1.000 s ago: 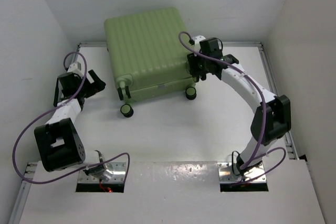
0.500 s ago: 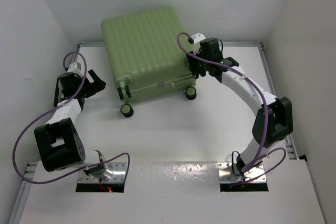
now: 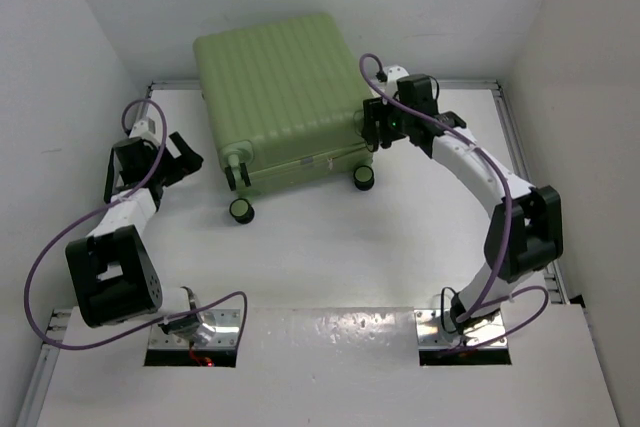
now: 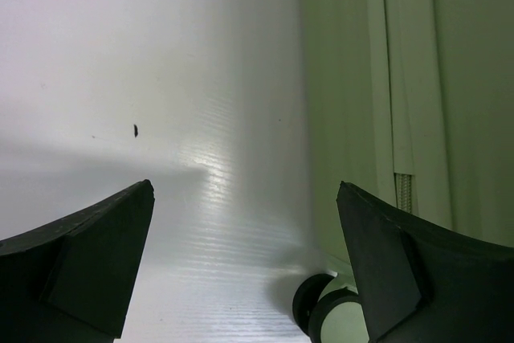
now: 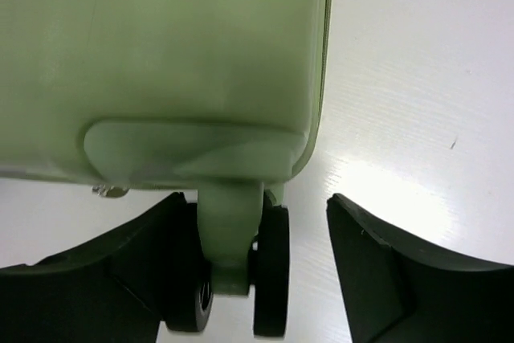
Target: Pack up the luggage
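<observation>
The luggage (image 3: 280,97) is a closed pale-green ribbed suitcase lying flat at the back middle, its black caster wheels (image 3: 241,210) facing the front. My left gripper (image 3: 190,159) is open and empty, just left of the suitcase. The left wrist view shows its fingers (image 4: 80,263) wide apart over bare table, with the suitcase side (image 4: 401,78) and a wheel (image 4: 321,311) at the right. My right gripper (image 3: 375,132) is open at the suitcase's right front corner. In the right wrist view its jaws stand either side of a twin caster wheel (image 5: 269,271) under the shell (image 5: 161,54).
White walls close in the table (image 3: 330,247) at the back, left and right. A metal rail (image 3: 520,147) runs along the right edge. The arm bases (image 3: 195,332) sit on the near white ledge, with purple cables looping beside each arm.
The suitcase has barely moved. My right gripper has since shifted a little to the right, staying at the right front corner. The left arm has not moved.
</observation>
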